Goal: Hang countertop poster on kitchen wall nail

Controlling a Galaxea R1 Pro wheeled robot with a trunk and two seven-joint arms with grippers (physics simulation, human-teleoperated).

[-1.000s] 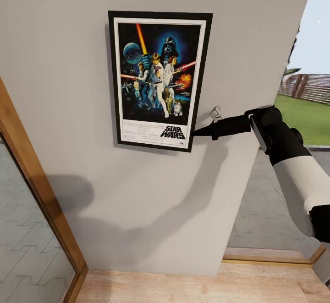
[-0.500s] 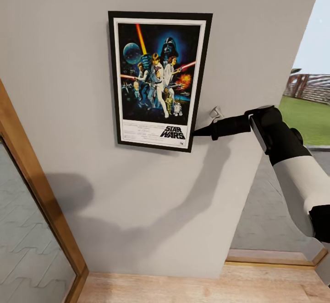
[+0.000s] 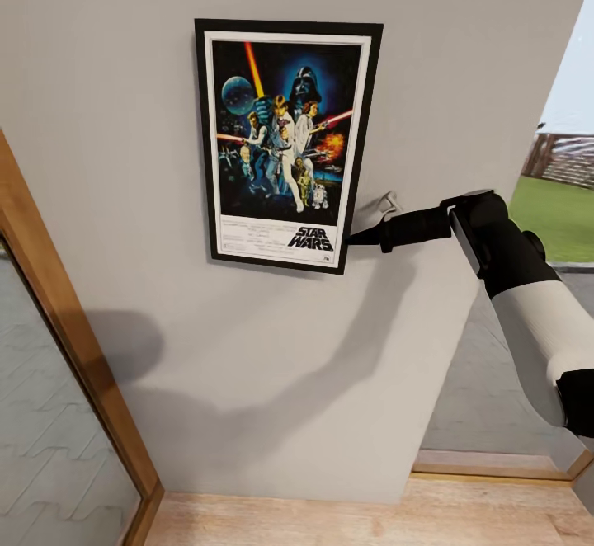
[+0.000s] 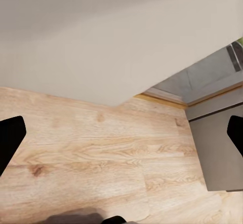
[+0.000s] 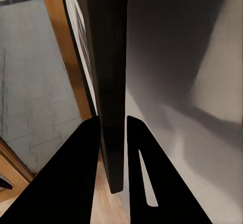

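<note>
Poster (image 3: 285,143): upright and held clear of the grey wall (image 3: 124,200), black frame, white border, "STAR WARS" logo low on its right side.
Right jaws (image 3: 356,239): clenched on the poster's lower right edge; in the right wrist view the two black fingers (image 5: 76,178) sit either side of the thin black frame (image 5: 109,82), pressed close to it, one finger between frame and wall.
Right arm (image 3: 528,298): reaches in from the right, black wrist, white forearm, throwing a broad shadow on the wall below the poster.
Hook (image 3: 386,202): small pale part of the right gripper, just right of the poster, above the right jaws, apart from the frame.
Left jaws (image 4: 121,133): spread wide, nothing between them; they point at the wooden floor (image 4: 101,158) at the foot of the wall.
Door frame (image 3: 66,340): wooden, slanting at the left of the wall.
</note>
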